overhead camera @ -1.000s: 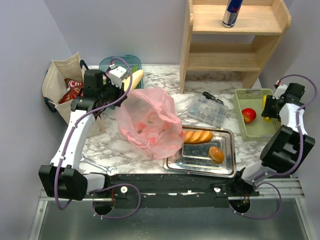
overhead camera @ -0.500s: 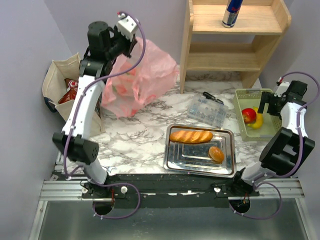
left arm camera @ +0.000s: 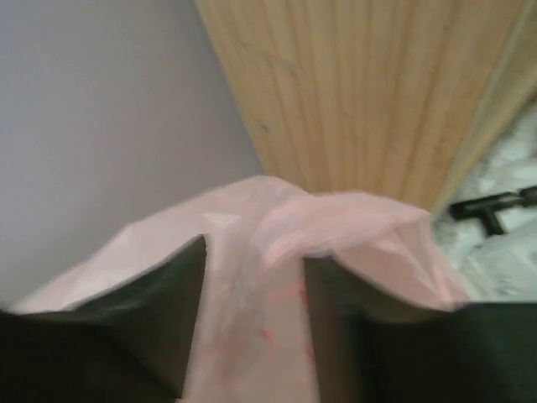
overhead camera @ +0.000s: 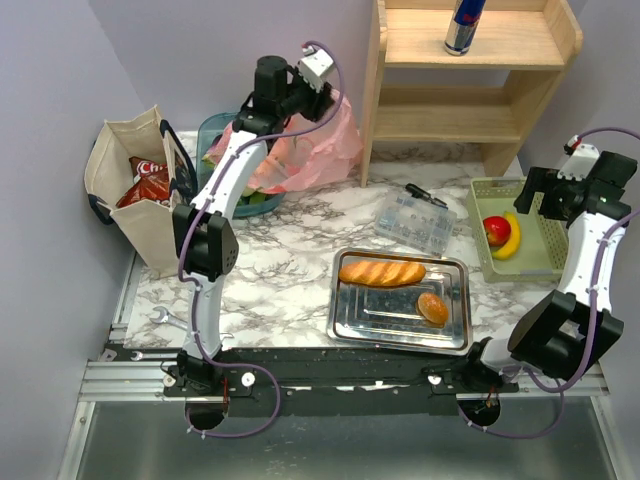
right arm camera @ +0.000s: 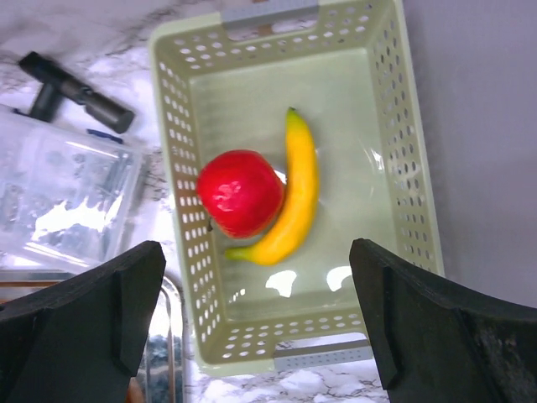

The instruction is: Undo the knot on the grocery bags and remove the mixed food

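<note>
The pink plastic bag (overhead camera: 305,150) hangs bunched at the back, draped over the teal bin (overhead camera: 213,130). My left gripper (overhead camera: 330,100) is raised high beside the wooden shelf. In the left wrist view its fingers (left arm camera: 180,294) stand apart, with pink film (left arm camera: 277,227) running between them and over the right one. I cannot make out the knot. The beige tote (overhead camera: 120,160) at far left holds a red chip bag (overhead camera: 148,180). My right gripper (right arm camera: 256,252) is open above the green basket (right arm camera: 394,151), where a red apple (right arm camera: 239,191) and a banana (right arm camera: 295,189) lie.
A metal tray (overhead camera: 400,335) near the front holds a baguette (overhead camera: 382,271) and a bun (overhead camera: 432,307). A clear plastic box (overhead camera: 415,220) and a black tool (overhead camera: 425,194) lie by the shelf (overhead camera: 470,100), which carries a can (overhead camera: 464,25). A wrench (overhead camera: 185,322) lies front left.
The left arm lifted the pink bag from mid-table up and back to the teal bin, and its jaws parted. The right gripper opened, left the banana in the basket and rose.
</note>
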Controlling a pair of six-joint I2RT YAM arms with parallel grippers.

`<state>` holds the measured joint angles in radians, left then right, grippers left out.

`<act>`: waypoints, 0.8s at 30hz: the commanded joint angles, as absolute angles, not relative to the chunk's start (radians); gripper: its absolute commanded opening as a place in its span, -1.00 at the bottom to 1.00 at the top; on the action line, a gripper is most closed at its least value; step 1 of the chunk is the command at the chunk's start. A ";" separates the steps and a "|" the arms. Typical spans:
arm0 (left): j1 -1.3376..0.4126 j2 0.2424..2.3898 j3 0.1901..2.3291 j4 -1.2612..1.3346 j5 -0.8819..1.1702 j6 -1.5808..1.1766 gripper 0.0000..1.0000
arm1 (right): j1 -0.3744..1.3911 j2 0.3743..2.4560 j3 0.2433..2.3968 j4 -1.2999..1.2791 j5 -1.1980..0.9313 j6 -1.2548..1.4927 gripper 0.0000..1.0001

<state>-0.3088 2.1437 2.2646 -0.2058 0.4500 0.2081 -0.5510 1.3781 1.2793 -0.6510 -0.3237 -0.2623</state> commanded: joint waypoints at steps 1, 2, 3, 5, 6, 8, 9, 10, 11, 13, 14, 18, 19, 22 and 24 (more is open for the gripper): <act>-0.323 2.098 2.231 -0.253 0.499 0.218 0.48 | -0.555 1.344 1.332 -0.739 -0.465 -0.266 1.00; -0.314 2.062 2.200 -0.257 0.506 0.205 0.64 | -0.555 1.335 1.334 -0.750 -0.497 -0.276 1.00; -0.308 2.011 2.153 -0.255 0.506 0.198 0.71 | -0.556 1.327 1.336 -0.764 -0.531 -0.290 1.00; -0.297 1.912 2.066 -0.262 0.503 0.197 0.85 | -0.554 1.309 1.332 -0.791 -0.607 -0.316 1.00; -0.291 1.860 2.040 -0.275 0.493 0.196 0.96 | -0.554 1.304 1.327 -0.801 -0.642 -0.319 1.00; -0.280 1.778 2.011 -0.345 0.453 0.191 0.97 | -0.555 1.295 1.314 -0.809 -0.685 -0.335 1.00; -0.273 1.749 2.010 -0.413 0.431 0.189 0.97 | -0.554 1.290 1.304 -0.805 -0.694 -0.336 1.00; -0.262 1.720 2.012 -0.475 0.416 0.182 0.97 | -0.554 1.287 1.293 -0.797 -0.701 -0.336 1.00; -0.245 1.696 2.011 -0.548 0.397 0.173 0.97 | -0.553 1.287 1.286 -0.792 -0.707 -0.336 1.00; -0.191 1.634 1.971 -0.631 0.374 0.126 0.97 | -0.552 1.289 1.274 -0.786 -0.721 -0.336 0.99; -0.155 1.592 1.926 -0.647 0.375 0.090 0.97 | -0.552 1.289 1.267 -0.787 -0.732 -0.341 0.99; 0.003 1.437 1.736 -0.687 0.299 0.057 0.97 | -0.539 1.270 1.251 -0.782 -0.797 -0.364 0.94; 0.043 1.407 1.699 -0.699 0.263 0.073 0.97 | -0.532 1.265 1.246 -0.789 -0.814 -0.372 0.92; 0.105 1.356 1.602 -0.752 0.172 0.121 0.97 | -0.502 1.252 1.241 -0.816 -0.864 -0.409 0.88; 0.132 1.348 1.562 -0.793 0.108 0.141 0.95 | -0.469 1.241 1.236 -0.827 -0.883 -0.424 0.87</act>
